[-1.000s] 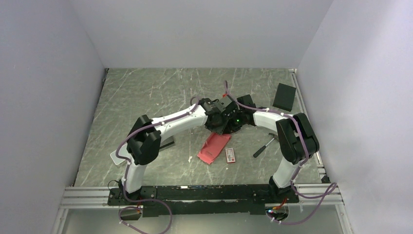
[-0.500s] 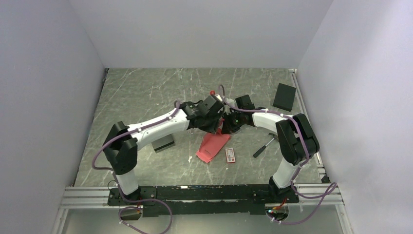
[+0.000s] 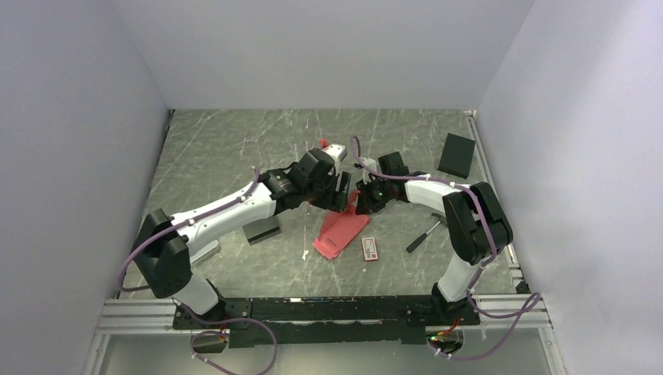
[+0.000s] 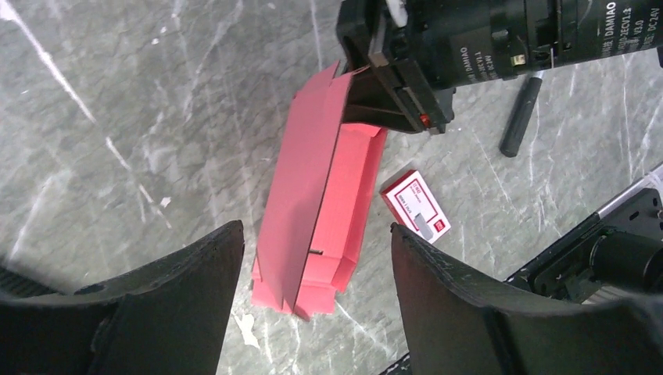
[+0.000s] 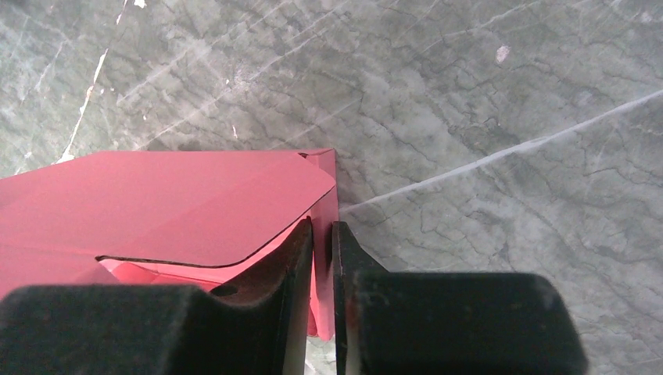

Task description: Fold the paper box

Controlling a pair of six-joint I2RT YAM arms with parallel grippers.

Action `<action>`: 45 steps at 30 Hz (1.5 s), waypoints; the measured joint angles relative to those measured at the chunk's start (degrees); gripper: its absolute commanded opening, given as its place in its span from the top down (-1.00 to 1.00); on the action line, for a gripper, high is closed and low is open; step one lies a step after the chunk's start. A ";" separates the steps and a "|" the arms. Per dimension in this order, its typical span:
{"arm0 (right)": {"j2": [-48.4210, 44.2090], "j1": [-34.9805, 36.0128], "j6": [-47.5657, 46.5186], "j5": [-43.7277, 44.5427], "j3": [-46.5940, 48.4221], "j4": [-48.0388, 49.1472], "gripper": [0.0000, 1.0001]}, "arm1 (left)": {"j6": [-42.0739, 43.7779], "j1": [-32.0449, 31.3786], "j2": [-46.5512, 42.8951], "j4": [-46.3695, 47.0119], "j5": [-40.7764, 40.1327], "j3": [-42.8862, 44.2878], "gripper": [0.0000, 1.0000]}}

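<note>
left arm had swung back toward its own side since a second ago. left gripper [image 4: 314, 234] hung over the paper box [image 3: 338, 232], fingers wide apart, touching nothing. right gripper [image 5: 322, 226] was pinched on the box's raised far edge. box sat mid-table [image 3: 227, 156], near end down, beside a red-and-white packet [image 3: 370, 248].
</note>
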 measured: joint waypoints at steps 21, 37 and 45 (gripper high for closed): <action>0.00 0.00 0.00 0.96 0.42 -0.22 0.67 | 7.91 1.03 16.17 -3.04 2.43 12.55 0.41; 0.85 1.38 -1.66 4.92 2.54 -1.97 1.00 | 4.66 1.99 16.15 -1.75 6.21 10.99 0.48; 0.85 2.16 -2.23 6.91 2.91 -2.51 0.86 | 4.28 2.23 15.91 0.02 7.06 10.14 0.46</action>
